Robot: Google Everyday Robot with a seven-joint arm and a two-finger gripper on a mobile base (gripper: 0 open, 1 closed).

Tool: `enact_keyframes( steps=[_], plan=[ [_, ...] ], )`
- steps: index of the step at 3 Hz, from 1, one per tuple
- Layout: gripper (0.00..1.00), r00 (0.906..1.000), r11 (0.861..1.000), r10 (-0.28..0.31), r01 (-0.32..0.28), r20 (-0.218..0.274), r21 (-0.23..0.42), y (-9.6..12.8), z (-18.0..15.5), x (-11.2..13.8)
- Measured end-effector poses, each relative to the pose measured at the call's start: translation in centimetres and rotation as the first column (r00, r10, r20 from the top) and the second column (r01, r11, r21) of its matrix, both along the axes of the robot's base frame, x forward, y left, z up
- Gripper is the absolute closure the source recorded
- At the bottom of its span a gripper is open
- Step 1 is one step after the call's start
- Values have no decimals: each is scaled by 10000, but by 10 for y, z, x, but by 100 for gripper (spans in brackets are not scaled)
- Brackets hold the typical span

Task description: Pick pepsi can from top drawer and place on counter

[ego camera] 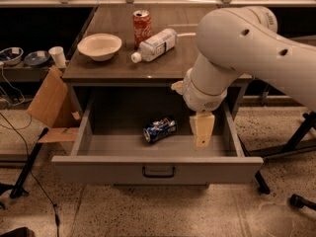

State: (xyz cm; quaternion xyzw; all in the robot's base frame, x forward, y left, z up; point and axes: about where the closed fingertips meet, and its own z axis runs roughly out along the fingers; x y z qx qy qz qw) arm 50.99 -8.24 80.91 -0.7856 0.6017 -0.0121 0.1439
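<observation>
The pepsi can (159,129) lies on its side on the floor of the open top drawer (157,168), near the middle. My gripper (202,131) hangs from the big white arm inside the drawer, to the right of the can and apart from it. It holds nothing that I can see. The counter (123,63) is the dark wood-grain top above the drawer.
On the counter stand a red Coca-Cola can (141,27), a clear plastic bottle (154,45) lying on its side, and a white bowl (99,46). A cardboard box (49,105) leans at the cabinet's left. Black stand legs (24,172) are on the floor.
</observation>
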Motion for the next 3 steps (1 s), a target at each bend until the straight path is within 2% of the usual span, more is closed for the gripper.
enact_keyframes(
  steps=[1,2,3],
  plan=[
    [0,9973,9981,596,-603,430,145,22,-7,17],
    [0,9926,9940,1060,-1074,599,206,46,-22,37],
    [0,9882,9893,1441,-1452,519,174,65,-42,54]
  ],
)
